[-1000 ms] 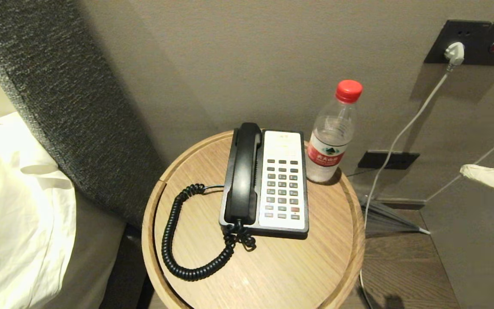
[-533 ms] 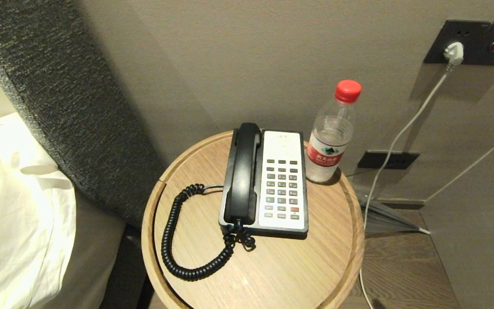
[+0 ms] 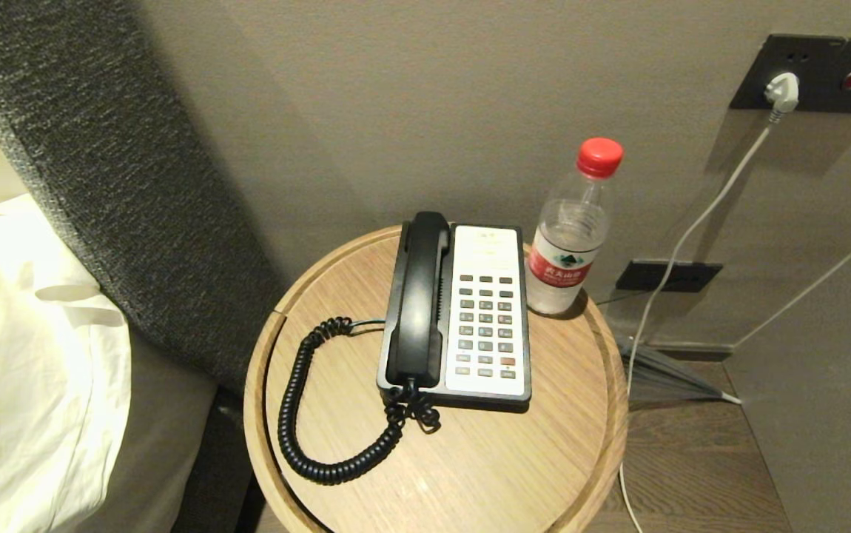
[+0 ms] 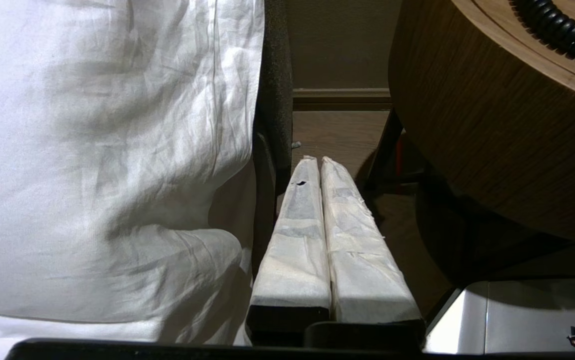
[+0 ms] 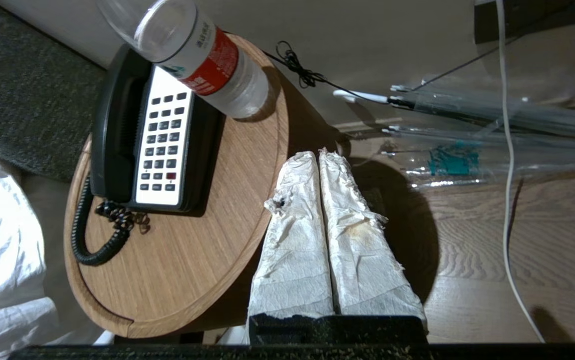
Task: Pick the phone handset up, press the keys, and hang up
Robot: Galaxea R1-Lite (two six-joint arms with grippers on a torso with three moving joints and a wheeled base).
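The black phone handset [image 3: 419,296] lies in its cradle on the left side of the phone base, beside the white panel of keys [image 3: 486,326]. Its coiled cord [image 3: 300,414] loops over the round wooden table [image 3: 485,466]. The right wrist view shows the handset [image 5: 112,135] and keys [image 5: 162,145] too. My right gripper [image 5: 317,156] is shut and empty, hanging just past the table's right edge, above the floor. My left gripper [image 4: 316,160] is shut and empty, low between the bed sheet and the table's side. Neither gripper shows in the head view.
A water bottle [image 3: 573,229] with a red cap stands right of the phone, close to the keys. White cables [image 3: 684,237] run down the wall from a socket. A bed with white linen [image 3: 26,370] and a grey headboard [image 3: 115,170] lies left. A clear umbrella [image 5: 492,130] lies on the floor.
The white-wrapped right gripper, seen at the head view's right edge a second ago, has drawn back out of that view. The phone, cord and bottle have not moved.
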